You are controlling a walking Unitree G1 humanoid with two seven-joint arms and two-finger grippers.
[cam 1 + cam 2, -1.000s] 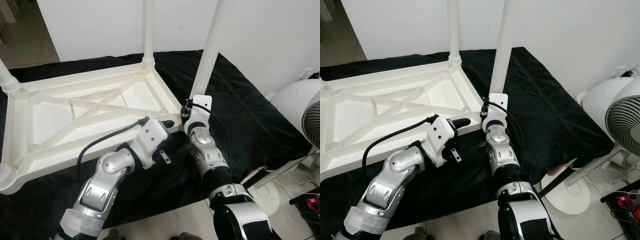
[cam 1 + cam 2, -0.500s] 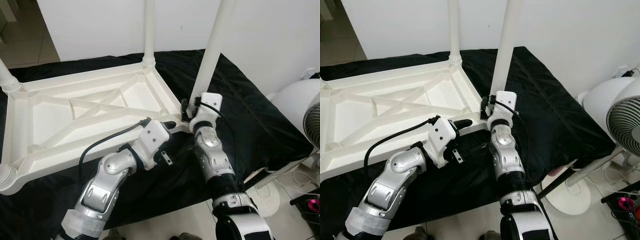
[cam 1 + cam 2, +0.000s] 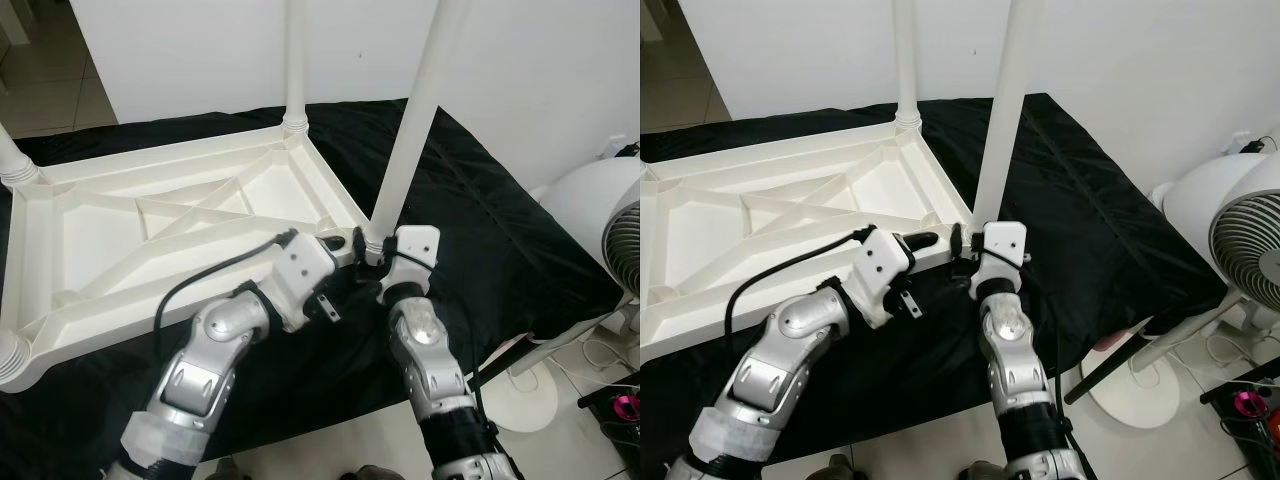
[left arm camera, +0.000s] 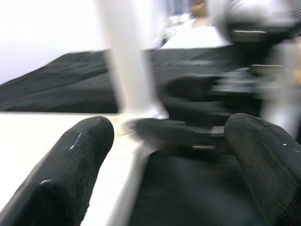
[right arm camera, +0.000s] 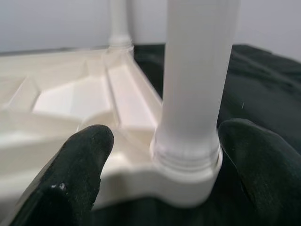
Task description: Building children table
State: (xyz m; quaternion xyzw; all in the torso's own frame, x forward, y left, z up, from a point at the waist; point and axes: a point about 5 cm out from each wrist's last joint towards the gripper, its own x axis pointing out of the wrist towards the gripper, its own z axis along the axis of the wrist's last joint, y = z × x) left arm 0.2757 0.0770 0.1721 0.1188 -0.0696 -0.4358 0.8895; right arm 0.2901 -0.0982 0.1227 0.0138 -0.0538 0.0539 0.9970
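Black cloth [image 3: 500, 250] covers the low platform before me, with a white wall [image 3: 560, 70] behind and pale floor tiles [image 3: 50, 90] at the far left. On the cloth lies the white table top [image 3: 150, 230], upside down, ribs showing, legs standing up from its corners. A white fan [image 3: 1240, 230] stands to my right on the floor. My right gripper [image 5: 162, 169] is spread wide, a finger on either side of the near leg [image 3: 410, 130] at its socket, not gripping it. My left gripper [image 4: 164, 160] is also open, empty, just beside that same corner.
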